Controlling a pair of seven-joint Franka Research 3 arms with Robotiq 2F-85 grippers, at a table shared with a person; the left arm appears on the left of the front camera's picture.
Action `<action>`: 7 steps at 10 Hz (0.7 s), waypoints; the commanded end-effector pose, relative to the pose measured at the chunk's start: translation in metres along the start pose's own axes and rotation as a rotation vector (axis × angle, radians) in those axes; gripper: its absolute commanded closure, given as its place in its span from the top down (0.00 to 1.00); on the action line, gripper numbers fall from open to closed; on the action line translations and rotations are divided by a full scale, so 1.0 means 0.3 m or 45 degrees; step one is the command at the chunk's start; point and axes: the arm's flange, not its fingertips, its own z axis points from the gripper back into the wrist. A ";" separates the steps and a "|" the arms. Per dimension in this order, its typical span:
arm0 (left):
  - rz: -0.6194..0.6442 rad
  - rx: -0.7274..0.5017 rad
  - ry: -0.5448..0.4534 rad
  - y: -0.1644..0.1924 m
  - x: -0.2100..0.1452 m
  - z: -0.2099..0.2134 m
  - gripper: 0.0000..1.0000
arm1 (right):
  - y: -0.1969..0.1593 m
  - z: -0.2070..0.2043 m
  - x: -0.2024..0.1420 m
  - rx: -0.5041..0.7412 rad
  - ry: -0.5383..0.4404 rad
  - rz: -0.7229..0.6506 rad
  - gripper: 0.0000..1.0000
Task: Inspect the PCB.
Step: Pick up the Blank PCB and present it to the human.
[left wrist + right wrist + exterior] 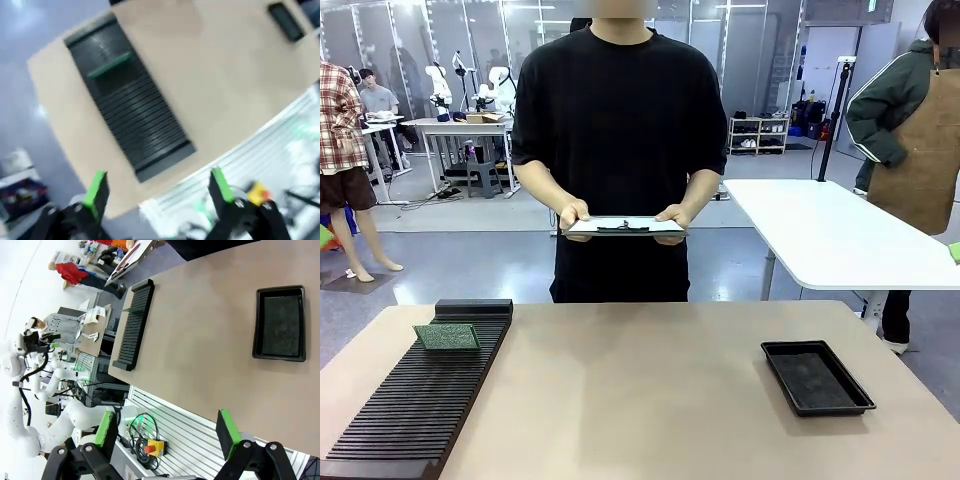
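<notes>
1. Front view. We see a tan table (650, 420) with a long black slotted rack (415, 405) along its left side. The PCB (446, 337) stands in a slot near the rack's far end, its speckled green face towards us and tilted slightly back. A shallow black tray (775, 372) lies flat on the right side, well apart from the rack. Across the table a person (620, 120) in a black shirt holds a clipboard (626, 226) level at waist height, with one of the hands (573, 213) on each end.

2. Left wrist view. It is blurred. The left gripper (159, 190) hangs off the table's near edge, its green pads (97, 192) spread wide with nothing between them. Beyond it we see the rack running away from us, with the PCB showing as a thin green strip across the slots towards the far end. The tray sits at the top right corner.

3. Right wrist view. The right gripper (167, 432) also stands wide apart and holds nothing, short of the table edge. The tray lies ahead on the right, the rack farther off on the left. The PCB is too small here for us to make out clearly.
</notes>
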 end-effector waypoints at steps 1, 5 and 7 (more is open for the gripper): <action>-0.359 0.232 0.141 0.029 0.124 -0.100 1.00 | -0.001 0.001 0.003 0.010 -0.004 0.012 1.00; -1.016 0.129 0.319 0.055 0.181 -0.323 1.00 | -0.001 0.001 0.003 0.010 -0.004 0.012 1.00; -1.018 0.096 0.304 0.092 0.180 -0.408 1.00 | -0.001 0.001 0.003 0.010 -0.004 0.012 1.00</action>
